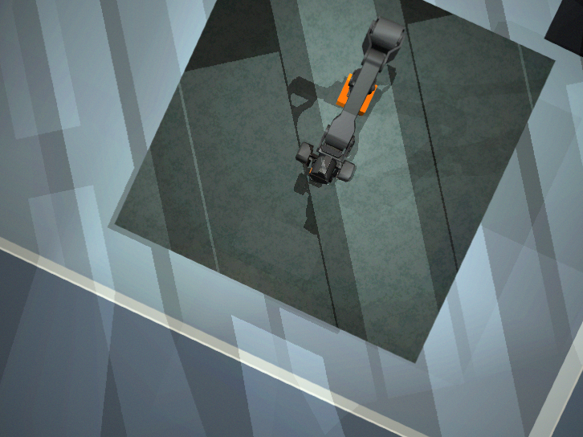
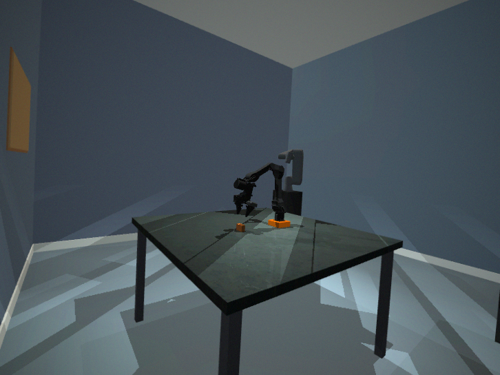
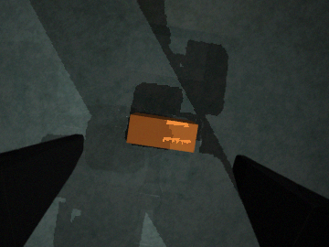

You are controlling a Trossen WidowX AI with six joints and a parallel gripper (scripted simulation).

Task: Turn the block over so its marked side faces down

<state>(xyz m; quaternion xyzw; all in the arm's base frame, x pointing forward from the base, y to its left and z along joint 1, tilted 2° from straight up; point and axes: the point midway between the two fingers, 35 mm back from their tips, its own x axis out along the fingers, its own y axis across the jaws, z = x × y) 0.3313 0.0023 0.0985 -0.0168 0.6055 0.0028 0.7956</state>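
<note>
The orange block (image 2: 240,227) (image 3: 160,133) lies on the dark green table (image 1: 233,213) (image 2: 254,266) (image 3: 279,64). In the wrist view its long side runs nearly across the picture, tilted slightly down to the right. A plain orange face with bright light patches shows there, with no dark mark visible; the marked side cannot be made out. In the top view the block is almost wholly hidden under the gripper. My gripper (image 1: 324,168) (image 2: 242,214) (image 3: 160,152) is open and empty, pointing down above the block, with one finger out to each side and a gap beneath the fingertips.
The arm's orange base (image 1: 343,96) (image 2: 278,223) stands on the table behind the block. A grey arm (image 2: 297,169) on a dark pedestal (image 2: 295,201) stands beyond the table. Shadows of my arm and gripper fall around the block.
</note>
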